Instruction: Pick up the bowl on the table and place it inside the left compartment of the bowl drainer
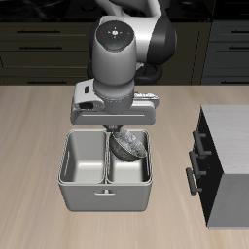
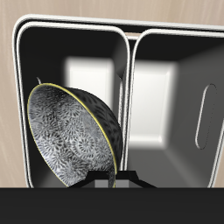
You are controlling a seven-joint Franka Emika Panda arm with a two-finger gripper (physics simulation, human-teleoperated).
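The claw [image 1: 124, 136] pinches the speckled metal bowl [image 1: 128, 146] by its rim, tilted on edge above the bowl drainer [image 1: 105, 195], over one well beside the divider. Best to confirm it hangs over the left compartment, lower into it, then release.

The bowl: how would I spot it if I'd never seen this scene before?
On the light wooden table stands a grey metal bowl drainer with two deep rectangular wells. Over the well nearer the dark cabinet, the bowl hangs tilted in the gripper. It is small, round and shiny with a speckled pattern, unlike the plain, boxy drainer.
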